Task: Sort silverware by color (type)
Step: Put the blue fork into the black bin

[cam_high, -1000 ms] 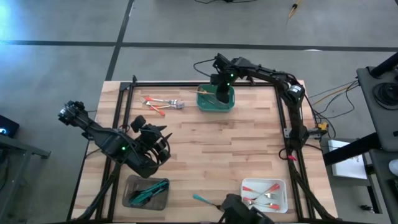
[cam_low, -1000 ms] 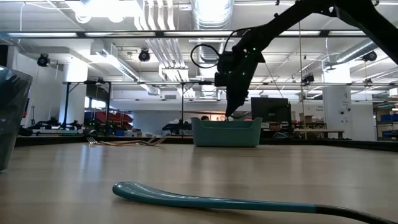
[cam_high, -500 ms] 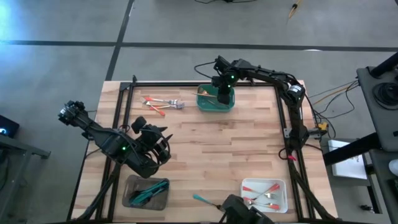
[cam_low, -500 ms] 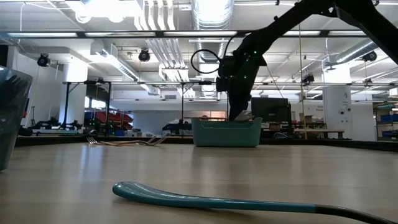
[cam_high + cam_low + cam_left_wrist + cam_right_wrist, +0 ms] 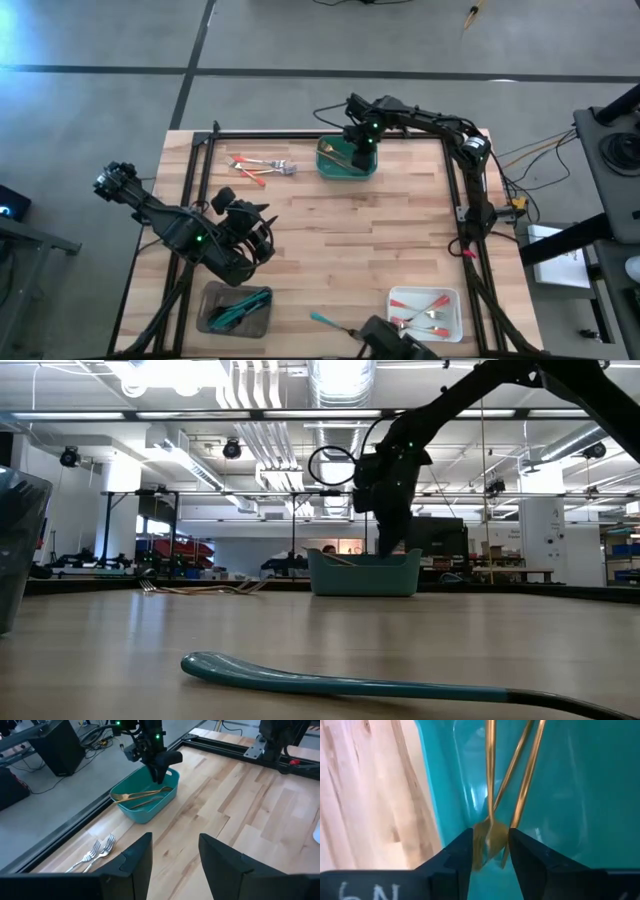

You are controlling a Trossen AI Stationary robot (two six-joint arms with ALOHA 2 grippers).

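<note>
Wood-plank table (image 5: 340, 230); right pincer (image 5: 362, 152) open over green tray (image 5: 346, 166); left pincer (image 5: 172, 852) open, empty

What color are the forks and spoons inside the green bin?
Gold all over. The gold silverware lying in the green bin shows best in the left wrist view.

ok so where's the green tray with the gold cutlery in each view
High view: green tray at the table's far edge, under the right gripper.
Low view: tray mid-picture, far across the table.
Left wrist view: tray ahead, gold cutlery inside.
Right wrist view: tray's inside, with gold cutlery, fills the middle and right.
Shared landmark: the right gripper over it.
</note>
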